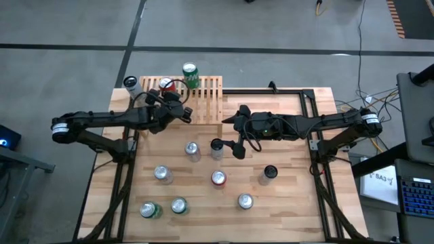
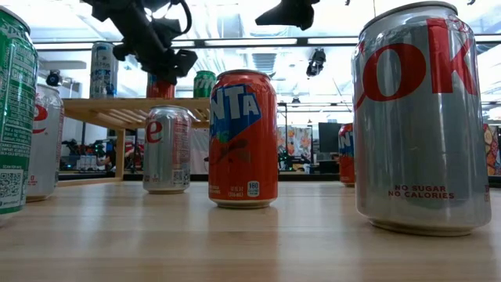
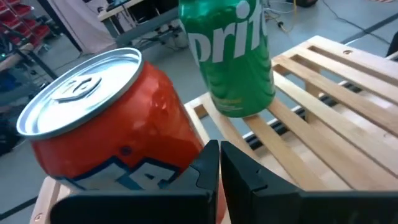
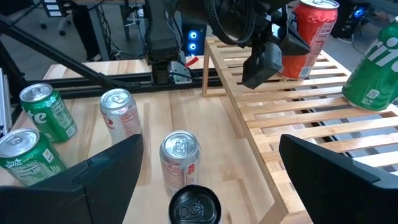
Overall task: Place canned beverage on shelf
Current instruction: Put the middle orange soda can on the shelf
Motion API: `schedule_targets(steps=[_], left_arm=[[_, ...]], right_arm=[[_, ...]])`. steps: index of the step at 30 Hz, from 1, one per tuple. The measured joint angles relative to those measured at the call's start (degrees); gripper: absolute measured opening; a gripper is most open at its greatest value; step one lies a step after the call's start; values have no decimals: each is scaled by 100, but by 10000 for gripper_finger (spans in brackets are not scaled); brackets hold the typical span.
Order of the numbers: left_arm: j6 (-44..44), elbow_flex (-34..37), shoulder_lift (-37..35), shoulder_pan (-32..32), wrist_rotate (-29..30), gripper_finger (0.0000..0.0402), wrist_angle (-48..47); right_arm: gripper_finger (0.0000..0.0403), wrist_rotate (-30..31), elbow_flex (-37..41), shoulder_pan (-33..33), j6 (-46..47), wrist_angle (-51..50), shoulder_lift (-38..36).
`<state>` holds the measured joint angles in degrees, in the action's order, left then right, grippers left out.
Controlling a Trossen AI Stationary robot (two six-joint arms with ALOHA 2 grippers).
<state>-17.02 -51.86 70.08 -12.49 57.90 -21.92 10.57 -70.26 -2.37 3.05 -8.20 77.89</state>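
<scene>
Count of items. You are viewing eleven cylindrical aluminium drink cans in all:
- three green cans (image 1: pixel 190 74)
- three black-topped cans (image 1: pixel 217 147)
- two red or orange cans (image 1: pixel 165 85)
- three other silver or white cans (image 1: pixel 192 150)

Three of the eleven are standing on the one low light-wood slatted shelf (image 1: pixel 207 95), and eight are standing on the one pale wooden table (image 1: pixel 291 210). Two dark robot arms are reaching in: left arm (image 1: pixel 102 122) and right arm (image 1: pixel 319 123).

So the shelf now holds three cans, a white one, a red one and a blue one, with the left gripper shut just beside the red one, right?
One detail is off: the third can is green, not blue, as the high and left wrist views show. The rest holds: the shelf carries the white can and the red can, and the left gripper is shut beside the red one.
</scene>
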Motion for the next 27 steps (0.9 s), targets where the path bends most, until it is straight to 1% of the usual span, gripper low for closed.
schedule_targets(steps=[4,12,20,22,25,27], left_arm=[[0,0,0,0,22,0,-46],[-24,0,0,0,372,0,-148],[-24,0,-3,1,458,0,-144],[10,0,-47,52,383,0,-148],[268,-29,-218,206,-19,0,-210],[406,-208,-344,343,-280,0,-493]], right_arm=[[364,0,0,0,9,-7,0],[364,0,0,-2,39,-9,0],[364,0,0,-3,57,-11,0],[364,0,0,-4,94,-26,0],[364,0,0,-4,134,-63,0],[364,0,0,-2,155,-62,0]])
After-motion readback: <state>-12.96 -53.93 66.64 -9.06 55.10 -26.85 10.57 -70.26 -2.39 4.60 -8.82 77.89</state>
